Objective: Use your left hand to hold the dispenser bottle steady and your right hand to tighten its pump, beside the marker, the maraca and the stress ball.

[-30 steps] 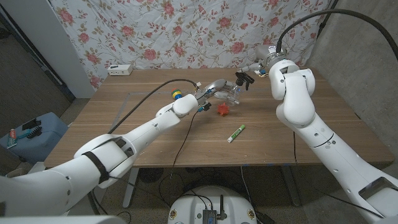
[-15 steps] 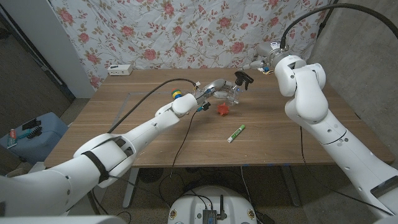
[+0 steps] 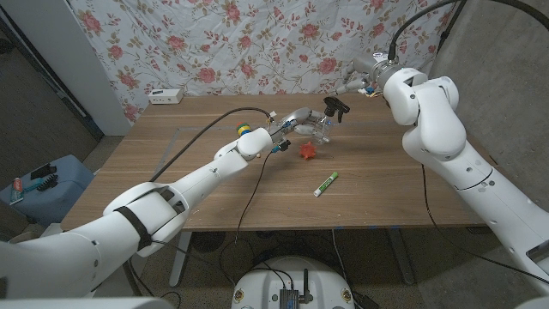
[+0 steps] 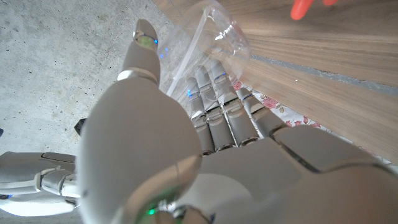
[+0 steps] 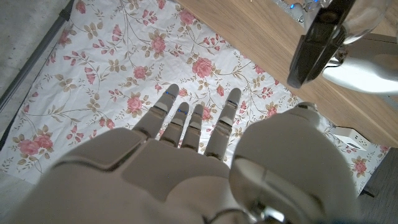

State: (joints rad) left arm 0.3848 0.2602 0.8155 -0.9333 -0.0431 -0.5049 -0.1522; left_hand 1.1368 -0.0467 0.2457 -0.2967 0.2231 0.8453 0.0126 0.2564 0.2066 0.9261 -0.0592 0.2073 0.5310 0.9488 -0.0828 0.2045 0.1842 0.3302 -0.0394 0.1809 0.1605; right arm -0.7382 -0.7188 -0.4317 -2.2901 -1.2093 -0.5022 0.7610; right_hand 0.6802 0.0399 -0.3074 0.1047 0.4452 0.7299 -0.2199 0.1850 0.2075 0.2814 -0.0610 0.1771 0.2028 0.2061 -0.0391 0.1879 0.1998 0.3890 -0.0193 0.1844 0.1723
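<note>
Two arms frame the worktop [image 3: 202, 159]. Right hand [image 3: 358, 82], fingers spread and empty, is still near the pump, leaving it unturned. Left hand [image 3: 294, 121] still grips the bottle [image 3: 321, 127], upper centre.

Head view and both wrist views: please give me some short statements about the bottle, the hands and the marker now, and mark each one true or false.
1. The left hand grips the clear bottle. True.
2. The right hand holds the black pump. False: its fingers are spread with nothing in them, apart from the pump.
3. The marker lies on the table, nearer the robot than the bottle. True.
4. The orange stress ball sits on top of the marker. False: it lies on the table beside the bottle, apart from the marker.
5. The maraca stands to the right of the bottle. False: it is on the robot's left of it.
</note>
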